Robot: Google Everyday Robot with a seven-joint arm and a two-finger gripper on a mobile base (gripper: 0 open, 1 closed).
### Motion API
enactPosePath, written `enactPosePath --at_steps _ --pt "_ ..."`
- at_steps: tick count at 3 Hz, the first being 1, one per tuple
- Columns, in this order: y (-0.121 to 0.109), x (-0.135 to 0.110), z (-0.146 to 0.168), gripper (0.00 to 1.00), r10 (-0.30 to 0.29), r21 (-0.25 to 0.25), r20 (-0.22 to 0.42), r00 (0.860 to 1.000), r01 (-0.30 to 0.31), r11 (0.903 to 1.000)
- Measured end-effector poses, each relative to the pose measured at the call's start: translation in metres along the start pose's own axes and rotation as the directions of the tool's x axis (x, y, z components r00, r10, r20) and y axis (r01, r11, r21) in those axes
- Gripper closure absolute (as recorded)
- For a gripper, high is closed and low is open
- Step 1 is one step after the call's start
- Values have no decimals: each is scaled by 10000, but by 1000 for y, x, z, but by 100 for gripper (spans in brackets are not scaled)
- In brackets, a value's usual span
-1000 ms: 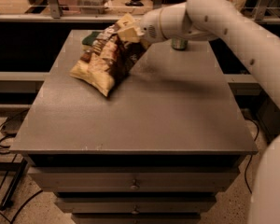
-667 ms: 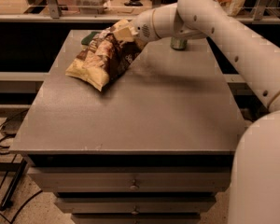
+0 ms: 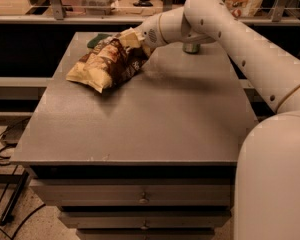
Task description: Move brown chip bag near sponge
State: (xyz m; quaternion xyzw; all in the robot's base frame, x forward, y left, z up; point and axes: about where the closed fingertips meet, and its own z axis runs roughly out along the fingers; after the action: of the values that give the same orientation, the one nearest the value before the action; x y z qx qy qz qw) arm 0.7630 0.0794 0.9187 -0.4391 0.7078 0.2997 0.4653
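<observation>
The brown chip bag (image 3: 107, 63) lies tilted at the far left of the grey table top, dark brown and pale yellow. My gripper (image 3: 131, 38) is at the bag's upper right end and is opening to let go of the brown chip bag. The sponge (image 3: 96, 39) shows as a dark green patch just behind the bag at the table's far edge, mostly hidden by the bag. The white arm reaches in from the right across the back of the table.
A green drink can (image 3: 191, 47) stands at the far middle of the table, partly hidden behind the arm. The grey table (image 3: 155, 119) has drawers below its front edge. A counter with rails runs behind. Cables lie on the floor at left.
The gripper and the chip bag have moved left and slightly back, toward the sponge at the table's far left edge.
</observation>
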Motion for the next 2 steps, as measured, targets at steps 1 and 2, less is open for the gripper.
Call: enactPosePath --at_steps 1,2 --pt "1 1 -4 14 68 -77 230 9997 -66 9999" --pt "3 1 -1 0 70 -123 219 9997 -67 9999"
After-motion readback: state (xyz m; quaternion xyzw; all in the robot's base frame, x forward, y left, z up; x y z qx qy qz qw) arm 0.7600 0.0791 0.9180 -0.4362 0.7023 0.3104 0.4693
